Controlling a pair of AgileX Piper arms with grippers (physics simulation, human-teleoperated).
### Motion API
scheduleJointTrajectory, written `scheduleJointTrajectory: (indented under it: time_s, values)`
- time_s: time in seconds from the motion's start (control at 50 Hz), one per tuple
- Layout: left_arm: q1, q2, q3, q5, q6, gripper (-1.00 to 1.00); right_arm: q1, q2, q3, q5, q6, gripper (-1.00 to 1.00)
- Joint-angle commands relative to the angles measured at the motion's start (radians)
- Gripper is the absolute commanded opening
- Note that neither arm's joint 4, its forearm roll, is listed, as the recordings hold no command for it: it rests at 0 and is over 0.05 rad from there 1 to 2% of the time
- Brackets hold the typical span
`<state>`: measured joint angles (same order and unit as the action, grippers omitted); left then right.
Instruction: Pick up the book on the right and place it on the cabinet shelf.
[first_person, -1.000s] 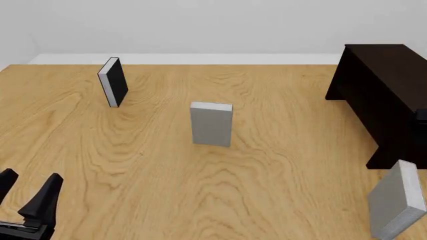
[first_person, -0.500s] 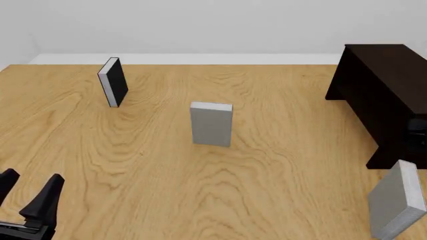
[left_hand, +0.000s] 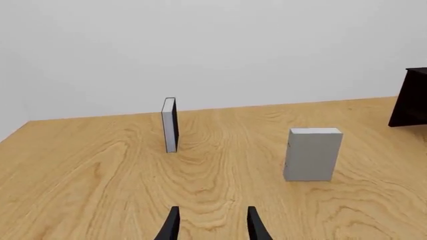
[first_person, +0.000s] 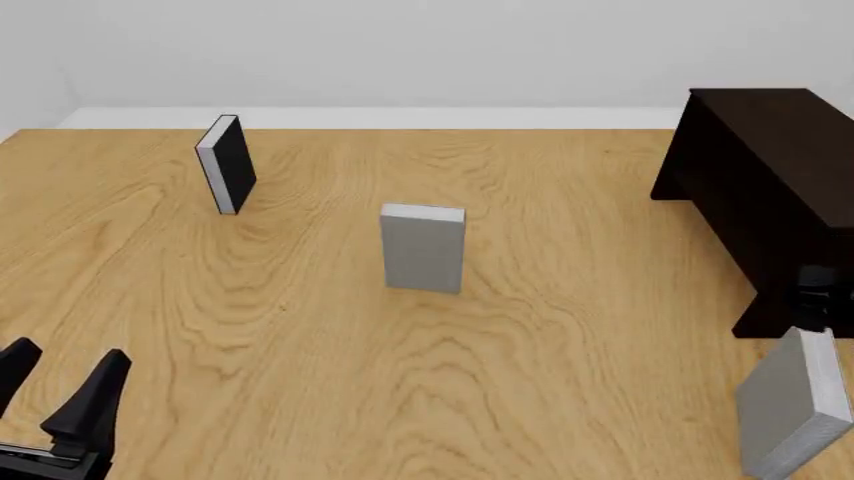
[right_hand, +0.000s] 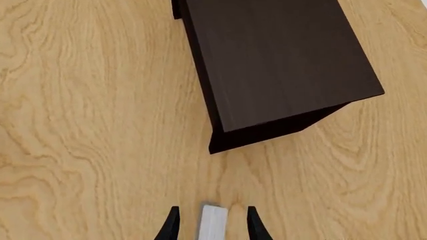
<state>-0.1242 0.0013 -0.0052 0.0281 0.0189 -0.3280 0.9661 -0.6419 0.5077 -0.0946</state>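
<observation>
Item: plain light-grey hardcover book (first_person: 790, 405), upright, lower right of front view, beside dark wooden cabinet (first_person: 767, 190). Right claw (right_hand: 210, 225) wide, straddling its top edge. Risk: off-centre closing topples it.

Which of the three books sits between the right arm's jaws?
The grey book at the table's near right corner, standing upright, its white top edge between the right gripper. The middle grey book and black book stand alone.

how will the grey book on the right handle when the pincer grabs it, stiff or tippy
Probably stiff: the grey book looks like a flat hardcover slab. Likely tippy, since it stands upright on a narrow edge. The right pincer straddles its thin top edge, so the smooth covers might slip.
</observation>
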Motion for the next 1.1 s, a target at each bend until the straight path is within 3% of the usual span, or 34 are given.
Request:
scheduleJointTrajectory:
  time_s: [0.02,0.5,1.1]
  values:
    - [-0.003,0.000,0.002,0.000,0.001,1.00,-0.002,0.013,0.041,-0.038,0.002,1.00]
    - [-0.004,0.000,0.003,0.004,0.013,1.00,0.007,0.064,0.127,-0.134,0.009,1.00]
    - [-0.006,0.000,0.004,0.007,0.012,1.00,-0.005,0.078,0.177,-0.186,0.011,1.00]
